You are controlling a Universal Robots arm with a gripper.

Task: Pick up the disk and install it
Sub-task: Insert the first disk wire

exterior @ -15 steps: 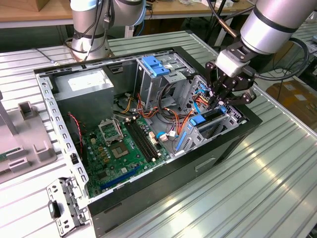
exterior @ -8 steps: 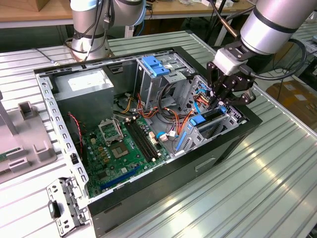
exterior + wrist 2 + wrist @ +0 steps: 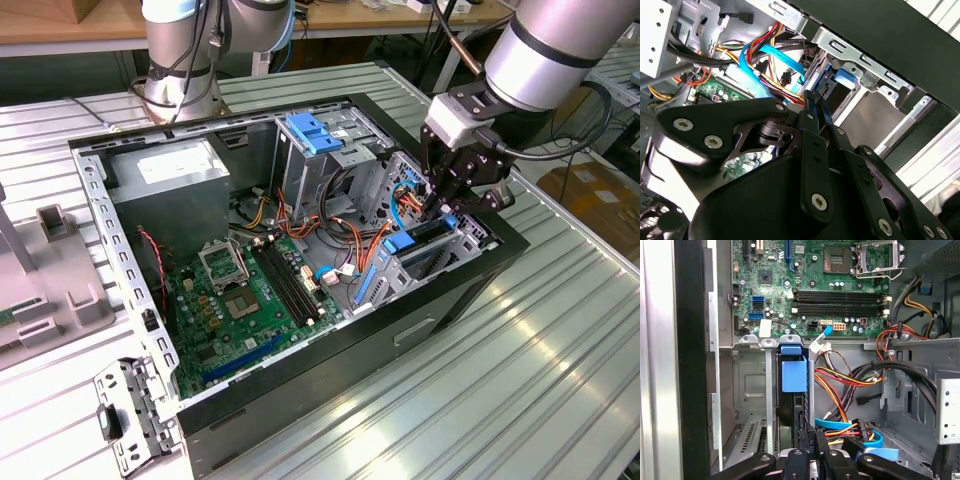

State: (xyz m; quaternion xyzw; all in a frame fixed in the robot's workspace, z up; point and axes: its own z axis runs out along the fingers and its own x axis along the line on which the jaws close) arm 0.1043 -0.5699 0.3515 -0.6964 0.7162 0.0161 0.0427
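Note:
The disk [image 3: 418,240] stands on edge in the drive bay at the front of the open computer case [image 3: 330,350], on the exterior view's right. Its blue carrier tab shows in both wrist views, and the disk [image 3: 792,405] is a dark slab between the bay's metal rails. My gripper [image 3: 440,205] reaches down into the case right over the disk's rear end. In both wrist views the two black fingers lie close together, with the gripper [image 3: 807,432] nearly shut at the disk's edge and most likely something thin between them. The disk [image 3: 845,77] sits just beyond the gripper [image 3: 815,97].
Orange, yellow and blue cables [image 3: 850,390] crowd the space beside the bay. A metal drive cage with a blue bracket [image 3: 312,133] stands behind it, a grey power-supply box [image 3: 165,170] at the back, the motherboard [image 3: 250,300] on the case floor. The case stands on a ribbed metal table [image 3: 520,400].

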